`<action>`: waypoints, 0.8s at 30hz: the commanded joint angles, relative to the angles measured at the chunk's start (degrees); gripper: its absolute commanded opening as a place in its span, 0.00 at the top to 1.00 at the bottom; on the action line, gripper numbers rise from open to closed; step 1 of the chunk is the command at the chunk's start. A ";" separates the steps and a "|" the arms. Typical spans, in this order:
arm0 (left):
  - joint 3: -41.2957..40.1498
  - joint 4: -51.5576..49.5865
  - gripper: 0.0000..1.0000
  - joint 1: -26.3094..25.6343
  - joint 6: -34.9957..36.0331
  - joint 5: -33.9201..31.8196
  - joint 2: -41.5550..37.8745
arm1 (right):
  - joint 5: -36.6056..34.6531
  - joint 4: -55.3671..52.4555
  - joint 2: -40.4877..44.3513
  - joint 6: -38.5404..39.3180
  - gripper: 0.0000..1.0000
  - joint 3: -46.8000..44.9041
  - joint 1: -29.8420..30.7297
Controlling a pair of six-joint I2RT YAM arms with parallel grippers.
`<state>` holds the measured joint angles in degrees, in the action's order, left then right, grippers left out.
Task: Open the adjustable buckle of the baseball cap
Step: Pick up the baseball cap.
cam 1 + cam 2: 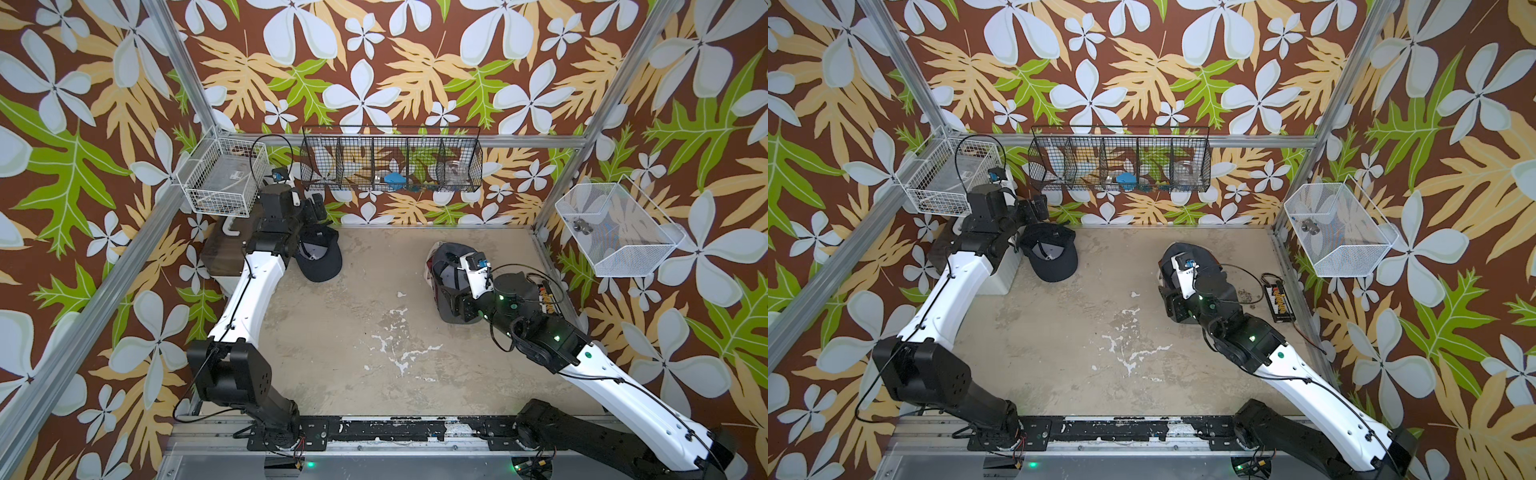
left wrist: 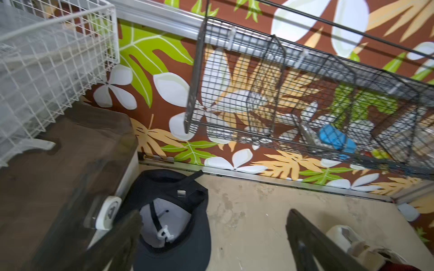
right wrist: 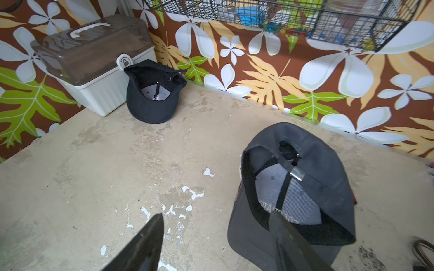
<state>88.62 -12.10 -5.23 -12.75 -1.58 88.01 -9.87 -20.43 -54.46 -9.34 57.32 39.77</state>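
Two baseball caps lie upside down on the worktop [image 1: 374, 324], well apart. The dark cap [image 2: 199, 218] sits at the far left against the lidded storage box [image 3: 94, 61], with its brim toward the near edge. Its pale lining shows inside. A small square metal buckle [image 2: 181, 193] sits on the back band, and a loose strap end [image 2: 196, 175] pokes out toward the wall. The left fingers [image 2: 303, 239] hang near this cap, spread wide and holding nothing; one of them is blurred in the left wrist view.

The grey cap [image 3: 328, 178] lies toward the right side, and in both top views the right wrist hides much of it. Its grey lining carries lettering, and a black strap crosses the rear opening. A shiny metal clasp [image 3: 296, 174] sits flat on that strap. The right fingers [image 3: 145, 244] stand wide apart and grip nothing, one over bare worktop and one over the cap's inner rim. Whether that finger touches the cap I cannot tell.
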 commanded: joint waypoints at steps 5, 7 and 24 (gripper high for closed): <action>-9.42 1.97 0.02 -9.66 0.59 0.08 -8.42 | -9.94 -5.95 3.56 -3.22 0.09 1.40 0.05; -11.82 2.17 0.02 -13.03 1.13 0.69 -9.81 | -11.24 -7.23 4.55 -3.85 0.01 1.74 0.05; -11.70 3.86 0.01 -37.94 7.87 -1.42 2.28 | -17.47 -15.25 15.11 -7.83 0.00 2.75 0.03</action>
<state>75.48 -9.65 -42.50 -7.07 -2.59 88.25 -25.71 -33.63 -39.86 -16.27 59.79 39.77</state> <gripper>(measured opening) 0.987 0.996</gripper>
